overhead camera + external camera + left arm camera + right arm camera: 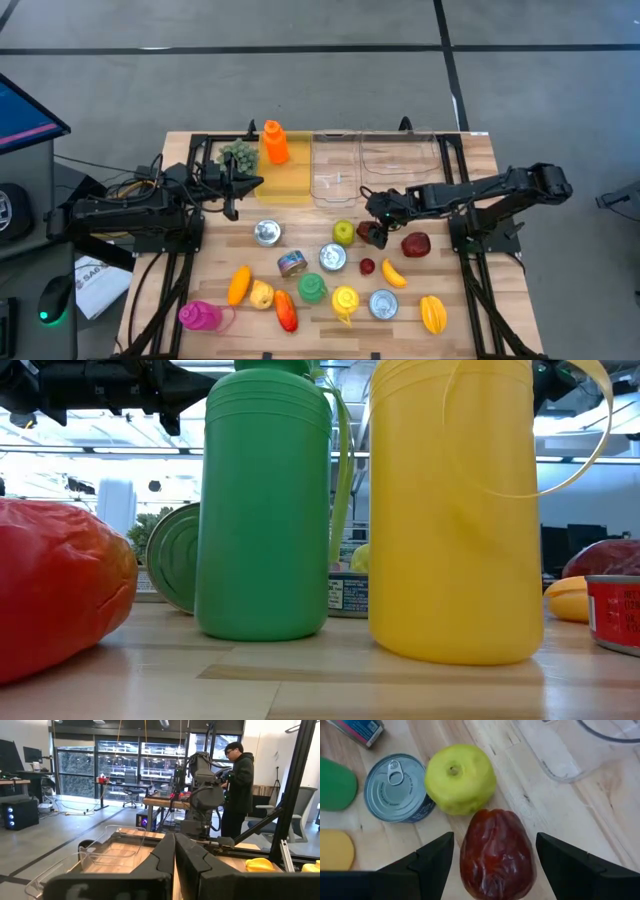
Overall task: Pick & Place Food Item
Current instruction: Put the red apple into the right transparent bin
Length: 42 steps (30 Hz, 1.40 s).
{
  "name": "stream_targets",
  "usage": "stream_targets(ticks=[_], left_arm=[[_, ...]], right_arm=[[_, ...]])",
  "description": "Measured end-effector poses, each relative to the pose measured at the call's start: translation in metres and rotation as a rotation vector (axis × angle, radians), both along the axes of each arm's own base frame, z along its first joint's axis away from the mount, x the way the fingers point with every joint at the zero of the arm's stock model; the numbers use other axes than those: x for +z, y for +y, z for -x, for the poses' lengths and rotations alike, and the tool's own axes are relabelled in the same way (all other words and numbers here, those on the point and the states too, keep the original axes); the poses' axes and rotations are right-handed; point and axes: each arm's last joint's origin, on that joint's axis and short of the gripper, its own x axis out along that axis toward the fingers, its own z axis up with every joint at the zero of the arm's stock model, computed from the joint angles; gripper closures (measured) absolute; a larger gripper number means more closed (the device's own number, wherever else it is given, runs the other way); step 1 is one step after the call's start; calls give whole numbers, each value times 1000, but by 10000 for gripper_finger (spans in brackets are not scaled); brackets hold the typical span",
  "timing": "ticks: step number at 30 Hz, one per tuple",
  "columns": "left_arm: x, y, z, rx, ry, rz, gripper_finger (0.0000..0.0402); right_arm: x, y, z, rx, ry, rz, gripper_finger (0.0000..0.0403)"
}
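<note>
The left gripper (232, 196) waits shut and empty at the table's left, in front of the yellow bin (283, 178) that holds an orange bottle (275, 142), with green grapes beside it. Next come two clear bins (337, 165), both empty.

The right gripper (495, 851) hangs over the dark red fruit (496, 854), fingers spread wide to either side of it and gripping nothing. The fruit lies on the wood just beside a green apple (460, 779), which stands by an upright tin can (396, 787).

To do the pick well, I judge the gripper should come straight down, keeping the fruit centred so neither finger nudges the apple. The wrinkled skin suggests a soft toy, so a gentle squeeze should do. Then lift clear before carrying it toward a bin.
</note>
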Motion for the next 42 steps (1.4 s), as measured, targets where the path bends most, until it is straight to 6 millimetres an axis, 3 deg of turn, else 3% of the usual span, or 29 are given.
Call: stream_targets(ticks=[10, 24, 42], left_arm=[[0, 0, 0, 0, 0, 0, 401], [0, 0, 0, 0, -1, 0, 401], [0, 0, 0, 0, -1, 0, 401]], right_arm=[[-3, 0, -1, 4, 16, 3, 126], [-45, 8, -18, 29, 168, 11, 126], [-43, 9, -11, 105, 214, -169, 126]])
